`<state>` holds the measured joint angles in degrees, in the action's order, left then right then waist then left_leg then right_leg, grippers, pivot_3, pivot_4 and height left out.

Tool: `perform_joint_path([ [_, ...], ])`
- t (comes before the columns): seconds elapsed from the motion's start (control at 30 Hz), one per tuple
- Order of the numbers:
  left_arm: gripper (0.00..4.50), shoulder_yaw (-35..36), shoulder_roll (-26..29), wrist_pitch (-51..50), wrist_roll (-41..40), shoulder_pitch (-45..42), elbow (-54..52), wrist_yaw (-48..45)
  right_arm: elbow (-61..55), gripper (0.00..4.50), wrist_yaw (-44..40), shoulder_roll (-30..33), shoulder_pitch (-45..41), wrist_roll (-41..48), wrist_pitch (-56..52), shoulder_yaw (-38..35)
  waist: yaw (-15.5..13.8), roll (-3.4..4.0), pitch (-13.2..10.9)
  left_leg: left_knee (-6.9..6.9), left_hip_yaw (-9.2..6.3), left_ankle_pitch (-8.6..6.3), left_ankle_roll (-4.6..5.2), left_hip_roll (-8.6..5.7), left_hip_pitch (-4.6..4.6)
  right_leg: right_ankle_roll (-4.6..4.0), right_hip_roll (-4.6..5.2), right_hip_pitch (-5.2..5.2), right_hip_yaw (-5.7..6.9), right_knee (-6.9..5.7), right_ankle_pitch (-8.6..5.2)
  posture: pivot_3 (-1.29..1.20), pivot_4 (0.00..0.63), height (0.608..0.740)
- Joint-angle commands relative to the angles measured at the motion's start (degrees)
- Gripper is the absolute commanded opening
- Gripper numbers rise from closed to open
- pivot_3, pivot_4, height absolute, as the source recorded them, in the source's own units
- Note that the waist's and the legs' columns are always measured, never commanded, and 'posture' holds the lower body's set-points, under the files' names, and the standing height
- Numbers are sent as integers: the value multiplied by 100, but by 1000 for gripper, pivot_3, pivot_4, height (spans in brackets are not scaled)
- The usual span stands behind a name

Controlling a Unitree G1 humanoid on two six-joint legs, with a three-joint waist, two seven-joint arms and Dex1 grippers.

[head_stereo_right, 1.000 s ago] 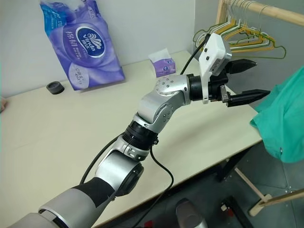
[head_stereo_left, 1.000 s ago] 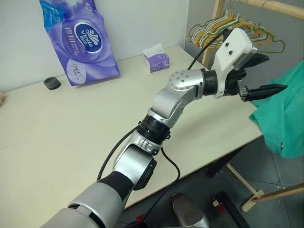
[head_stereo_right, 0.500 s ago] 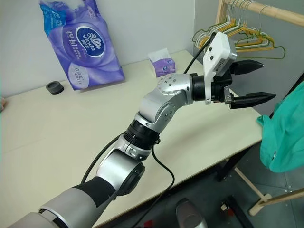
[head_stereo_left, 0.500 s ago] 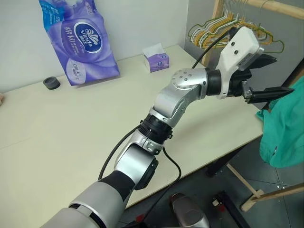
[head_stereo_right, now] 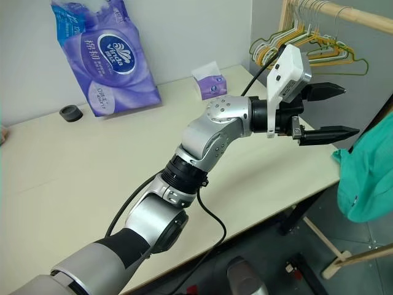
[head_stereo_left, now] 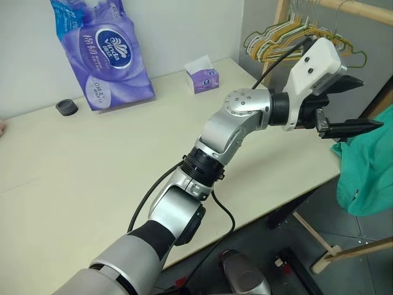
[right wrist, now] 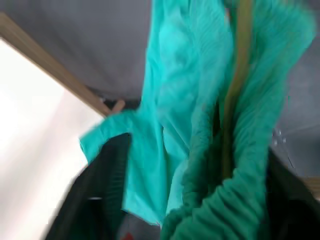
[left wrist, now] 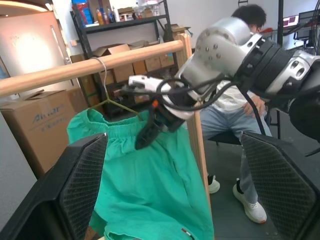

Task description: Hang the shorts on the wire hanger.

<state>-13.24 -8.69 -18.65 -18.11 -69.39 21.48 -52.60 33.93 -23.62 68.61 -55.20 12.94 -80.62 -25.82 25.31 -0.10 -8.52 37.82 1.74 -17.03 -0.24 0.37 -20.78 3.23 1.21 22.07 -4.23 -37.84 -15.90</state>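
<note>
left eye view: shorts have swung off the table edge

a second ago the shorts (head_stereo_left: 368, 178) spread wide beside the table (head_stereo_left: 92, 172) edge and lay close against the lower finger of the left jaws. now they have pulled back. they hang as a smaller bunch past the table corner, apart from those jaws.

the left wrist view shows why. the shorts hang with their waistband up on the hanger (left wrist: 119, 105). its hook is over the wooden rod (left wrist: 60, 75). the right jaws point at the waistband, just beside the hanger wire.

in the right wrist view the right jaws look spread wide, with the bunched waistband and the olive wire between the two fingers. the picture is blurry, so i cannot say if a finger touches the cloth. my guess is that they have let go and the shorts now hang on their own. if so, the job is almost done. the arm just has to back out without tugging the cloth.

the left arm (head_stereo_left: 239, 123) reaches across over the table toward the rod, about level. the left jaws are spread wide and hold nothing. more hangers (head_stereo_left: 276, 40) hang on the rod behind them.
</note>
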Motion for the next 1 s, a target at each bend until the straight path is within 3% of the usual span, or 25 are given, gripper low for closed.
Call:
perform_joint_path([
  [0.03, 4500, 22, -12, 26, -12, -138, -178, -45, -729, 4471, 430, 49, -144, -58, -199, -603, -1, 1, 1, 0, 2, 0, 1, 0, 0, 0, 0, 1, -2, 0, 0, -460, 128, 740],
  [0.17, 4500, 21, 23, 36, 11, -112, -155, -96, -1588, 4471, 1008, -124, -294, -234, -84, -826, 21, 3, 2, -1, 5, -1, 1, 0, 0, 0, 0, 4, -4, -2, 0, -472, 124, 740],
  [0.33, 4500, 11, 85, 57, 63, -65, -96, -112, -2711, 4471, 1246, -292, -56, -387, 796, -529, 28, 4, 3, -2, 6, -1, 1, 1, 0, 1, -2, 8, -6, -3, -1, -469, 123, 740],
  [0.53, 4500, -2, 288, -124, 82, 33, -13, -214, -3807, 4471, 915, -561, 746, -574, 3084, 202, 37, 8, 5, 0, 8, -1, 1, 2, 0, 4, -2, 8, -7, -5, 0, -428, 115, 740],
  [0.83, 4500, 20, 946, -571, 268, 606, -608, 3, -4169, 4471, 579, -1996, 1370, -221, 4651, 487, -122, 25, 16, 11, -4, 2, -2, 5, -1, 5, -5, 8, -1, -22, 3, -298, 102, 740],
  [1.0, 4500, 602, 1725, -881, 555, 1599, -1321, 1068, -4674, 4471, 231, -3270, 2024, 153, 4926, 1287, -275, 13, 31, 15, -19, 3, -3, 18, 2, 3, -13, 5, -4, -29, 6, -223, 100, 740],
])
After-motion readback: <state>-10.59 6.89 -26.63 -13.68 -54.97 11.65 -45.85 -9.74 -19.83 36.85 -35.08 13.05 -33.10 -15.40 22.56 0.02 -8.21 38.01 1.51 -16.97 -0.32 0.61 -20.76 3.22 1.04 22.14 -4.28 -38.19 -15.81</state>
